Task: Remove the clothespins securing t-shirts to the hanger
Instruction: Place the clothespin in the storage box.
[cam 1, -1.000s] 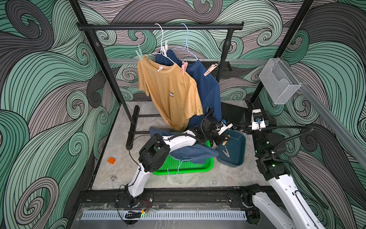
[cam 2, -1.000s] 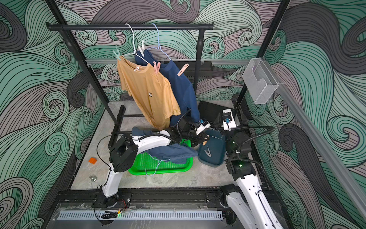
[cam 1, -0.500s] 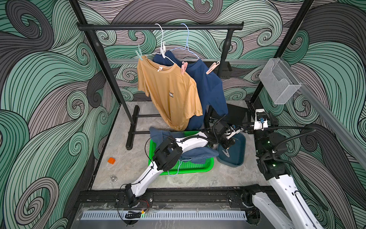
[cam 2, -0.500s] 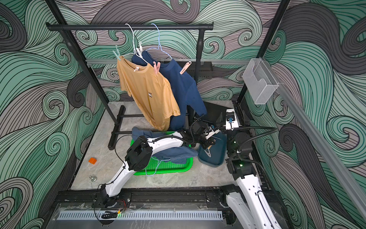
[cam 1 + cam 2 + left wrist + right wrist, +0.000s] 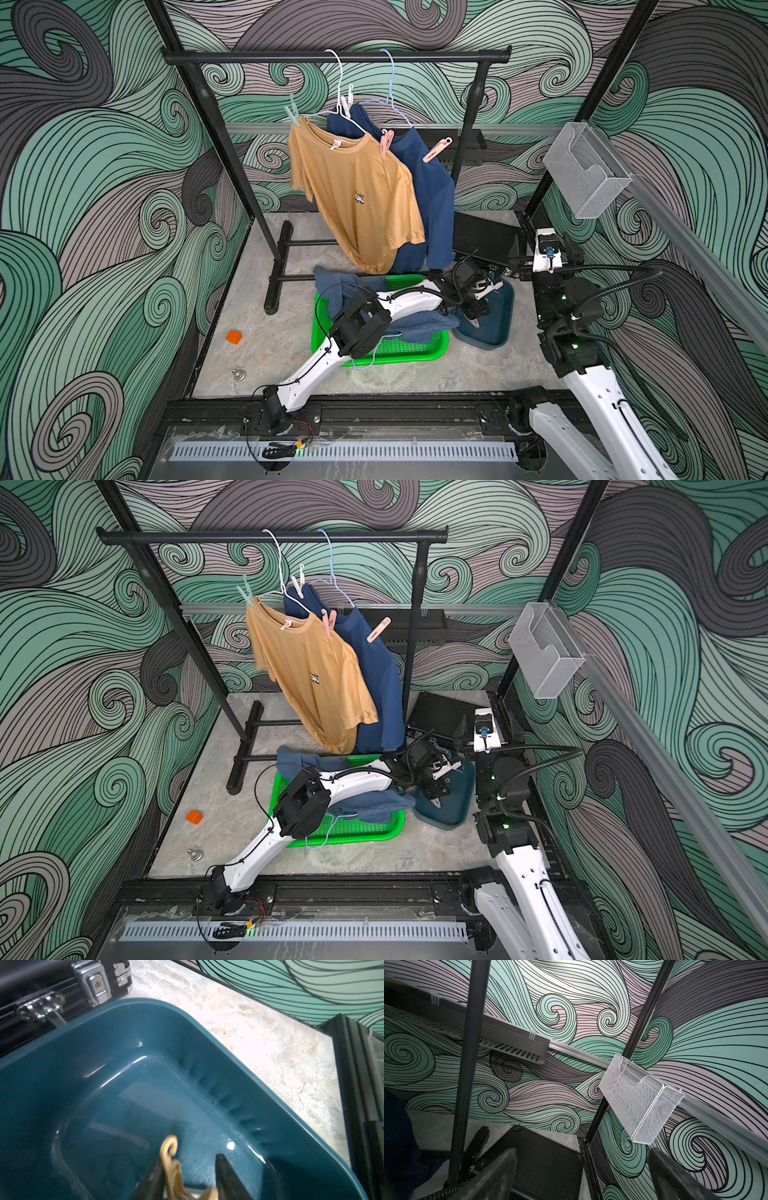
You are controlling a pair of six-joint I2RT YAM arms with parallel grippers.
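Left gripper [image 5: 189, 1159] moved over bin [image 5: 209, 1028], jaws parted, clothespin [image 5: 171, 1160] between

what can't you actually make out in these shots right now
- clothespin at the left gripper: left wrist view, lower end cut off by the picture's bottom edge
- crumpled t-shirt in the green tray: both top views, partly under the left arm
- hanging blue t-shirt: both top views, front behind the mustard t-shirt
- chest logo: too small to read in both top views

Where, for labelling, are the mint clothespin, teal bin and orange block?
mint clothespin [image 5: 293, 116], a top view, its middle
teal bin [image 5: 83, 1053], left wrist view, inner wall
orange block [image 5: 234, 336], a top view, top face
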